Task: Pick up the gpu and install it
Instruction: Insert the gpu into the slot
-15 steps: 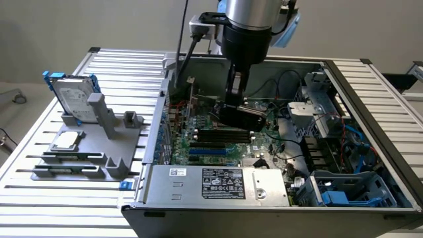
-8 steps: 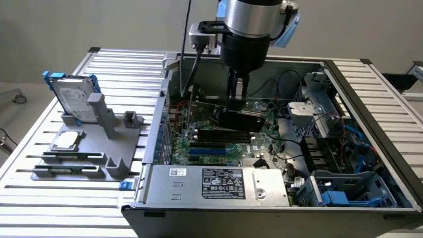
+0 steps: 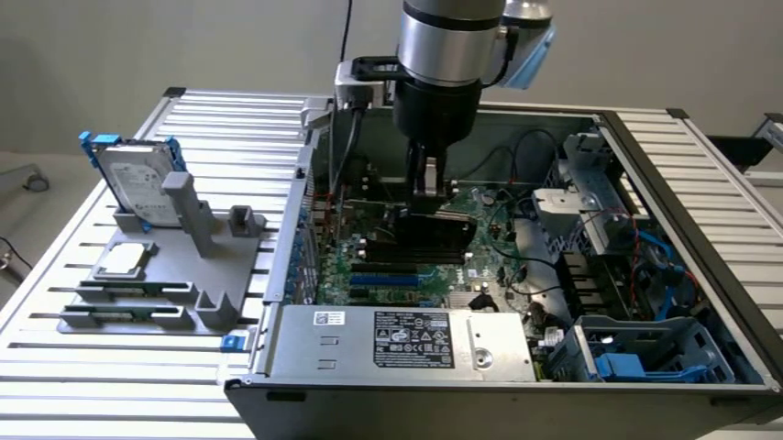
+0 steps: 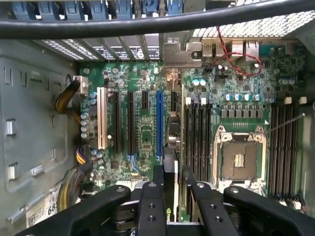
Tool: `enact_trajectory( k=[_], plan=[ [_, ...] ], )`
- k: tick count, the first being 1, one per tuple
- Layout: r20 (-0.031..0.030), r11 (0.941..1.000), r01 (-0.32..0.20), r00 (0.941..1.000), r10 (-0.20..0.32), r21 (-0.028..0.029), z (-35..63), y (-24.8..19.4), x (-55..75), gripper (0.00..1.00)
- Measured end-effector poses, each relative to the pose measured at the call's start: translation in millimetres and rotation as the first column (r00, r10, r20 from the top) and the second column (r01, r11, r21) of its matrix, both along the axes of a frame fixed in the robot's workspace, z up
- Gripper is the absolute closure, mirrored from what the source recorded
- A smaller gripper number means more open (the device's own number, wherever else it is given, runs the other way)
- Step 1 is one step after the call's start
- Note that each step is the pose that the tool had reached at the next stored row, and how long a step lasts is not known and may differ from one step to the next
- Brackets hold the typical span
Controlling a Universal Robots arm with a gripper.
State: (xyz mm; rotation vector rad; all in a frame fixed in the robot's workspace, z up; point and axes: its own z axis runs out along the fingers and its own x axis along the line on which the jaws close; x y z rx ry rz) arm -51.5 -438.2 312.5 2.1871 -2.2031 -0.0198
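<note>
My gripper [image 3: 426, 200] reaches down into the open computer case [image 3: 685, 229] and is shut on the gpu [image 3: 435, 235]. The gpu's black cooler faces the exterior camera, and the card stands on edge low over the green motherboard [image 3: 490, 266]. In the wrist view the gpu [image 4: 171, 169] shows edge-on between my black fingers [image 4: 158, 178], running toward its silver bracket [image 4: 180, 52] at the case's rear wall. It lies alongside the long blue expansion slot [image 4: 159, 123]. I cannot tell whether the card touches a slot.
On the exterior view's left, a grey fixture [image 3: 183, 275] carries a silver hard drive in a blue frame [image 3: 132, 179]. The power supply [image 3: 404, 337] fills the case's near side. Black memory slots [image 4: 197, 132], the CPU socket [image 4: 239, 158] and cable bundles [image 4: 66, 103] surround the card.
</note>
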Motion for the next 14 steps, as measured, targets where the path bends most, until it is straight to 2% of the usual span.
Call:
enact_trajectory(
  k=[2, 10, 14],
  plan=[
    [-0.0001, 1.0, -0.002, 1.0, 0.002, 0.0, -3.7, -0.5, -6.2, 0.74],
    [0.0003, 0.9992, -0.039, 0.9992, 0.039, 0.008, -15.9, -7.8, -9.2, 0.74],
    [0.0025, 0.9991, -0.042, 0.9991, 0.042, 0.0089, -21.1, -13.1, -12.9, 0.74]
  ],
)
